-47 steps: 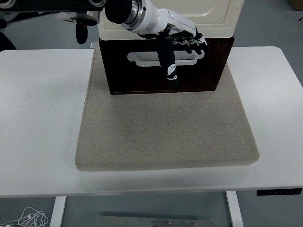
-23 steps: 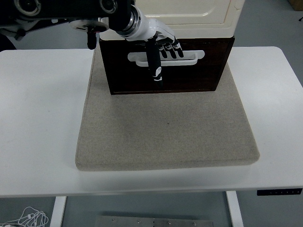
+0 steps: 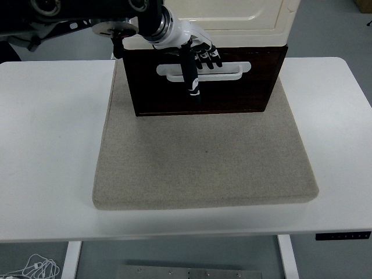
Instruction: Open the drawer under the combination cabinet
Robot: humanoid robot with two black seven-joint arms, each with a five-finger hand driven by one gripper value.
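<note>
Left hand at the drawer handle, far end of the mat.

The dark wooden drawer [image 3: 203, 96] sits under the cream cabinet [image 3: 232, 20] at the far edge of the grey felt mat [image 3: 203, 163], and the left hand [image 3: 197, 58] has its open fingers [image 3: 206, 58] just above the white handle [image 3: 232, 71], thumb hanging down. The mat in front lies bare, with the white table [image 3: 52, 145] wide on both sides and grey floor beyond.
</note>
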